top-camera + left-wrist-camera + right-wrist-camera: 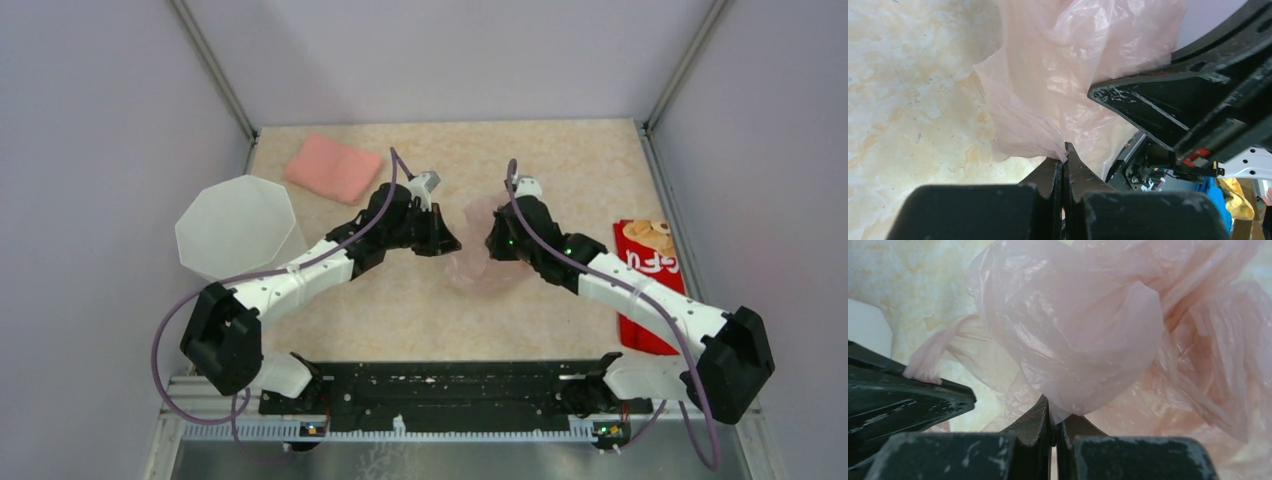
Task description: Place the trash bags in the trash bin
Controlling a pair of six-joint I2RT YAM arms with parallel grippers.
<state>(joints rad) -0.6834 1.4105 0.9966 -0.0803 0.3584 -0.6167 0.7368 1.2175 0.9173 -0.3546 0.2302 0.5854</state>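
A crinkly, translucent pale pink trash bag [478, 258] hangs between my two grippers over the middle of the table. My left gripper [452, 243] is shut on the bag's left edge; the film [1068, 75] is pinched at the fingertips [1065, 150]. On the bag's right side my right gripper [491, 243] is shut too, with a fold of film [1083, 335] caught between its fingertips [1054, 412]. The white faceted trash bin [236, 226] stands at the far left of the table, apart from the bag.
A folded salmon-pink cloth [333, 167] lies at the back, left of centre. A flat red packet [652, 285] with white lettering lies along the right edge, partly under the right arm. Grey walls close in on three sides.
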